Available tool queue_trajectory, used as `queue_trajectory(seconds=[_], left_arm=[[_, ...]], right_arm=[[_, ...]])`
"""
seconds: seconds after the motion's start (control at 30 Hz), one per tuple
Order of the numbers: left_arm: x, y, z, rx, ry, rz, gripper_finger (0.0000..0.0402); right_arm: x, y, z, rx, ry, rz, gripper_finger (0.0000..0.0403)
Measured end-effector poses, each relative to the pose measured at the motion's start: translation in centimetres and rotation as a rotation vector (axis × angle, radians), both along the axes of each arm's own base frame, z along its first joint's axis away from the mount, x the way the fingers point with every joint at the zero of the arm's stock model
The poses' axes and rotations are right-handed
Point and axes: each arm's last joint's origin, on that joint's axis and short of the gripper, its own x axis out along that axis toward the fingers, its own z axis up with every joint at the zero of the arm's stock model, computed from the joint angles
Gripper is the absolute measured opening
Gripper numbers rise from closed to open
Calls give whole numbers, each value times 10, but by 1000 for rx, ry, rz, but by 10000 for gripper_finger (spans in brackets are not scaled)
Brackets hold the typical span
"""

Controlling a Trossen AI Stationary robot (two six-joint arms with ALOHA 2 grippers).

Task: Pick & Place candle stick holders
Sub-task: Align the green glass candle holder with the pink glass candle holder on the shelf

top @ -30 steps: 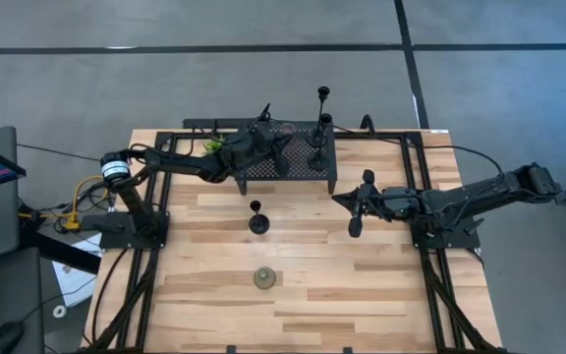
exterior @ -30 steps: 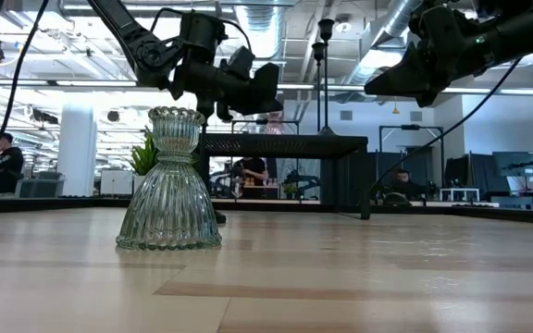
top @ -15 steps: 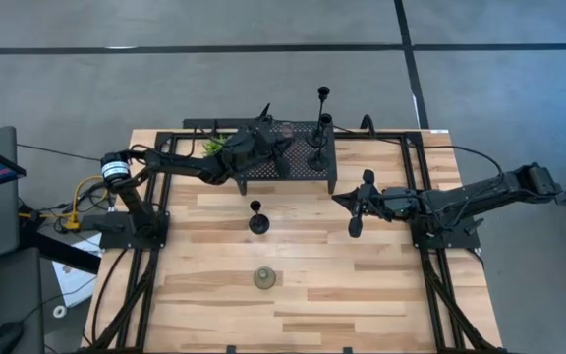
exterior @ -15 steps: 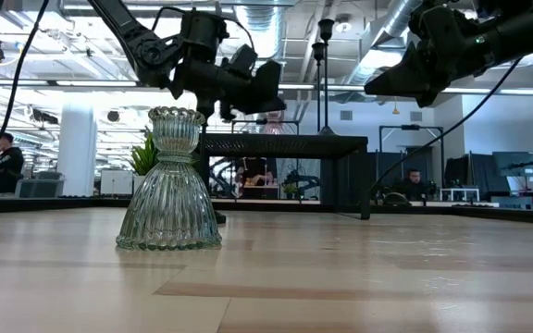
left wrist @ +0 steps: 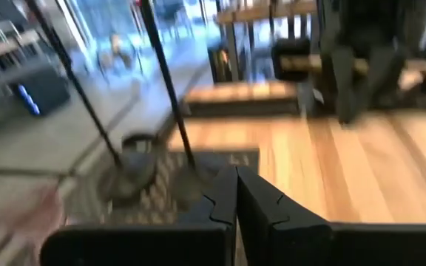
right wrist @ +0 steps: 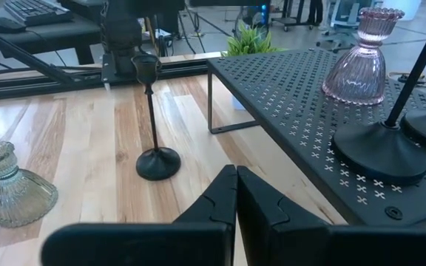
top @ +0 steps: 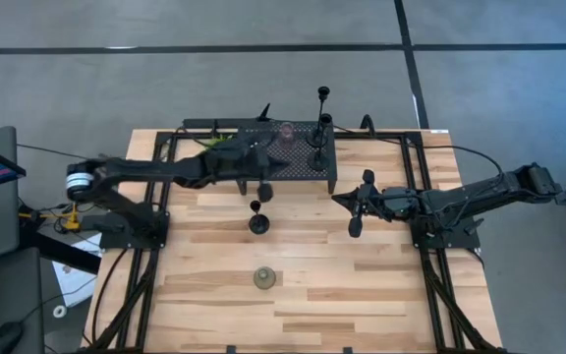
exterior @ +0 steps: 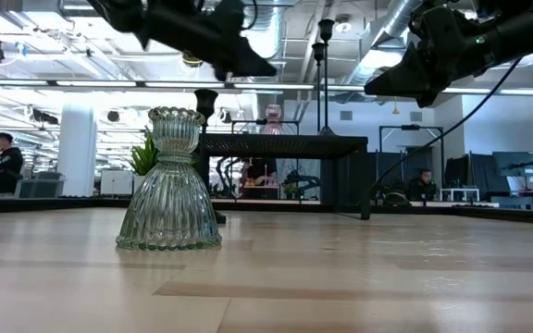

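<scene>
A pinkish glass holder (top: 287, 131) and two tall black holders (top: 317, 157) (top: 323, 120) stand by their bases on the black perforated stand (top: 303, 147). A short black holder (top: 256, 218) and a squat ribbed olive-green glass holder (top: 263, 278) stand on the table. My left gripper (top: 263, 187) is shut and empty, raised over the stand's near edge, beyond and to the right of the short black holder. My right gripper (top: 354, 226) is shut and empty, raised over the table to the right of the short black holder.
A small green potted plant (top: 214, 145) stands at the stand's far left corner. Bare wood table lies along the near edge (top: 362, 305). People sit in the room behind the table (exterior: 3, 153).
My left gripper has drawn back over the stand toward the table's near edge and risen. The pinkish glass holder, hidden under the gripper in the high view before, now shows standing on the stand. My right arm has kept still.
</scene>
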Motion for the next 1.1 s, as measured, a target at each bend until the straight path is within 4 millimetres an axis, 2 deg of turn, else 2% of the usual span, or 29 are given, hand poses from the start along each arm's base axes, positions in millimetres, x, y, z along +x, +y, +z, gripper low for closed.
queue_trajectory(seconds=[0.23,0.43,0.5,0.63,0.77,1.0,1.1], left_arm=[[-41,-32,8,-49,195,-130,4],[-63,-67,11,-24,278,-278,4],[-70,-77,4,-18,291,-325,4],[-81,-95,-22,-7,322,-416,4],[-89,-108,-51,8,260,-492,4],[-102,-120,-102,15,220,-570,5],[-107,-122,-118,12,206,-614,5]], right_arm=[[0,0,0,-5,2,2,0],[0,1,1,-3,-7,7,0],[1,1,2,2,-18,21,0],[1,2,3,8,-27,40,0],[1,2,3,9,-27,44,0],[1,2,3,13,-29,58,0],[1,2,3,14,-32,58,0]])
